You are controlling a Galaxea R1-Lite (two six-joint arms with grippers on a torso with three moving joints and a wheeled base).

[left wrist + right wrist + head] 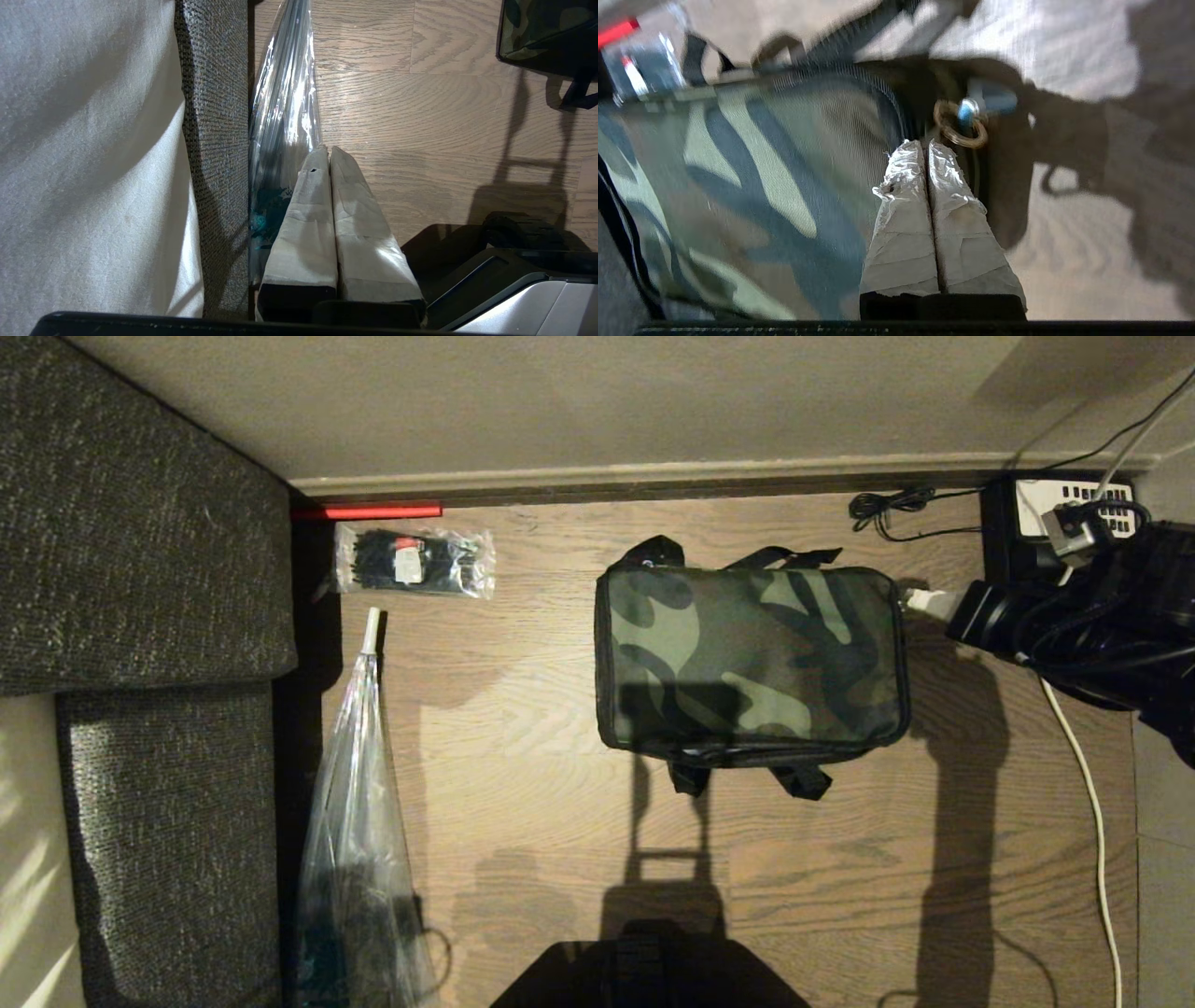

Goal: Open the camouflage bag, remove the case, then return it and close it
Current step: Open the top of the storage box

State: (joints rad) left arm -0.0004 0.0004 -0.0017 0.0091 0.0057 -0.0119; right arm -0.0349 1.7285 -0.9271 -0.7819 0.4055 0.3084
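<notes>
Taped right gripper (927, 147) fingers pressed together, empty, beside camouflage bag (747, 658) zipper ring (961, 125)

The camouflage bag (752, 658) lies flat on the wooden floor, its broad green, olive and black face turned up, long sides running parallel to the wall. It is boxy and soft, edged with a dark zipper seam, and looks closed (no lining shows anywhere). Black straps poke out along its wall-side edge and again along the near edge. At its right end a metal ring (961, 125) hangs by the seam. The case is not visible.
</notes>
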